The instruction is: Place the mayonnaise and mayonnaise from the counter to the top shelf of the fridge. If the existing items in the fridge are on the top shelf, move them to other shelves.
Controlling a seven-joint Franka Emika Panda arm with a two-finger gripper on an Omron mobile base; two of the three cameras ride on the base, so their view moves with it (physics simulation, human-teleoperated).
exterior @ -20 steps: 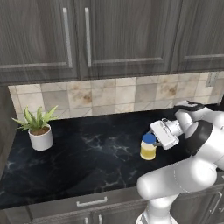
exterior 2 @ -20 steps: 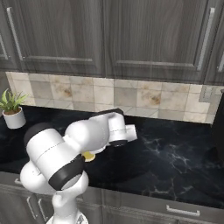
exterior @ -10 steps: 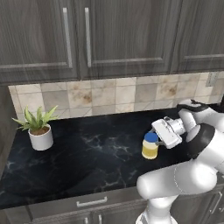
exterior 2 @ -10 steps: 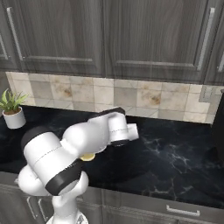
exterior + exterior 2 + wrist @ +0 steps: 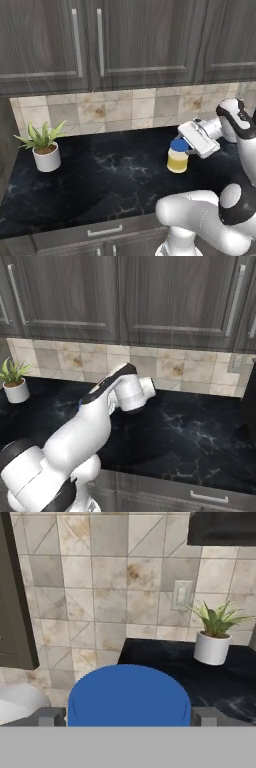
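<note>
The wider pale-yellow mayonnaise (image 5: 177,157) with its bright blue lid stands upright over the black counter (image 5: 100,175), right of centre. My gripper (image 5: 183,144) reaches in from the right at lid height. In the hand view the blue lid (image 5: 129,697) lies between my two fingertips (image 5: 51,716), which press against its sides. My gripper (image 5: 129,716) is shut on this wide jar. In the right base view my arm covers the jar above the counter (image 5: 190,431).
A potted plant (image 5: 45,147) stands at the counter's left end, also seen as the plant (image 5: 15,383) and the plant (image 5: 215,637). Dark wood-grain cupboards (image 5: 135,40) hang above the tiled backsplash (image 5: 125,107). A wall outlet (image 5: 181,594) sits on the tiles.
The jar and my gripper have shifted together a little up and to the right in the left base view. The plant and counter have stayed put.
</note>
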